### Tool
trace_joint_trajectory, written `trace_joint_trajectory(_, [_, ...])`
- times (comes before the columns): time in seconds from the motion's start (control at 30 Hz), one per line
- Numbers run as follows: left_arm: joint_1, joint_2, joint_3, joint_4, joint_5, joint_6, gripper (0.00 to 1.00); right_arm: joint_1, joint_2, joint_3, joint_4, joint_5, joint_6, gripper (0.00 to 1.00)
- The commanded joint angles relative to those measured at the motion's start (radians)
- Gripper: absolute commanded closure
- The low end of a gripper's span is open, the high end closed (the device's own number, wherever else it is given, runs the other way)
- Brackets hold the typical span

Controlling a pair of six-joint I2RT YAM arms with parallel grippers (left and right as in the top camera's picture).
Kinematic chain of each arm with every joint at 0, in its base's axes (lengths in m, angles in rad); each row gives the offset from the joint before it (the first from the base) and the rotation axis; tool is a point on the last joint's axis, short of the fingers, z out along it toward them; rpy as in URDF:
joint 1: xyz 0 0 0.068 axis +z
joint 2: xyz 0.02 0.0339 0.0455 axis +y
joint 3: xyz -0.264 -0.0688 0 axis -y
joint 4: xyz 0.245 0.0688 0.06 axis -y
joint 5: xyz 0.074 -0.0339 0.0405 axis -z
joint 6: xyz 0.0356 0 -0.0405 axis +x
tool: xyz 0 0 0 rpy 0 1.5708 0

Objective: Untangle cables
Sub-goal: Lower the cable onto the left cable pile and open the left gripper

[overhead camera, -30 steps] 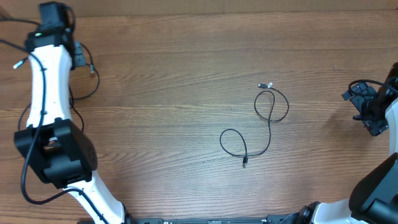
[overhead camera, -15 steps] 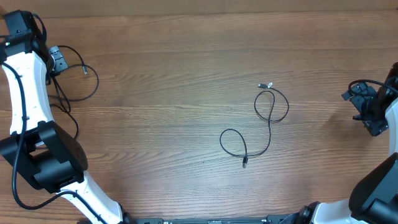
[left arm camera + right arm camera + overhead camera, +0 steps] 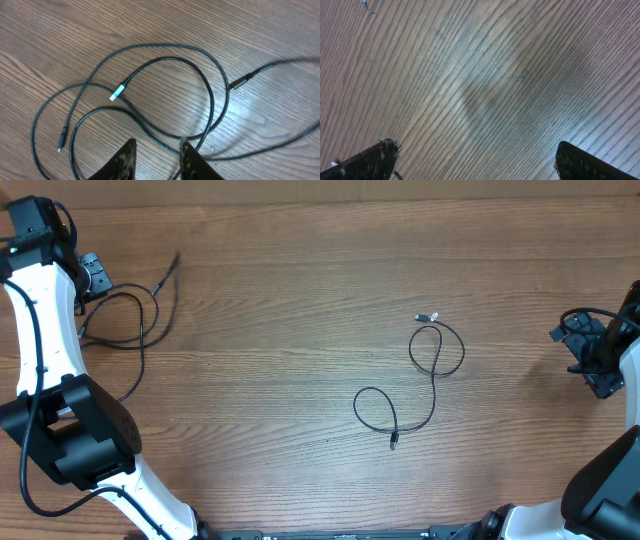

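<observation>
Thin black looping cables (image 3: 160, 45) sprawl across the brown wood-grain table (image 3: 300, 280) (one alone mid-table). Left gripper (image 3: 158, 145) slightly parted, right gripper (image 3: 474, 147) wide; both empty.

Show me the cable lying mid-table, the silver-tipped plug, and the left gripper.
mid-table cable (image 3: 433, 385), overhead view, stretch between its loops
silver-tipped plug (image 3: 116, 93), left wrist view, plug's middle
left gripper (image 3: 157, 144), left wrist view, midway between fingertips

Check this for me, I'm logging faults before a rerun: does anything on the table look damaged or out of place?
Nothing looks damaged. The one untidy spot is by the left tool, where the cables lie in loops crossing each other. The middle cable lies apart, curled into two loops.
</observation>
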Motion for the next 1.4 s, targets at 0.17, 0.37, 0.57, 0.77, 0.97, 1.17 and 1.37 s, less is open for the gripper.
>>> trace_joint_trajectory(0.17, [0.002,-0.004,-0.033,-0.002,0.170,-0.070,0.85,-0.002,-0.005,-0.002,0.005,0.007,-0.001,0.00])
trace_joint_trajectory(0.37, [-0.017,0.039,-0.056,-0.001,0.365,-0.069,0.95,-0.002,-0.005,-0.002,0.005,0.007,-0.001,0.00])
trace_joint_trajectory(0.57, [-0.089,0.105,-0.058,-0.005,0.385,-0.057,0.96,-0.002,-0.005,-0.002,0.004,0.007,-0.001,0.00])
trace_joint_trajectory(0.77, [-0.188,0.177,-0.060,-0.008,0.377,-0.015,0.96,-0.002,-0.005,-0.002,0.004,0.007,-0.001,0.00])
trace_joint_trajectory(0.97, [-0.277,0.221,-0.060,-0.004,0.235,0.010,0.96,-0.002,-0.005,-0.002,0.004,0.007,-0.001,0.00])
trace_joint_trajectory(1.17, [-0.297,0.249,-0.060,-0.005,0.030,0.009,0.95,-0.002,-0.005,-0.002,0.005,0.007,-0.001,0.00])
trace_joint_trajectory(1.37, [-0.261,0.257,-0.072,-0.015,-0.123,-0.030,0.90,-0.002,-0.005,-0.002,0.005,0.007,-0.001,0.00])
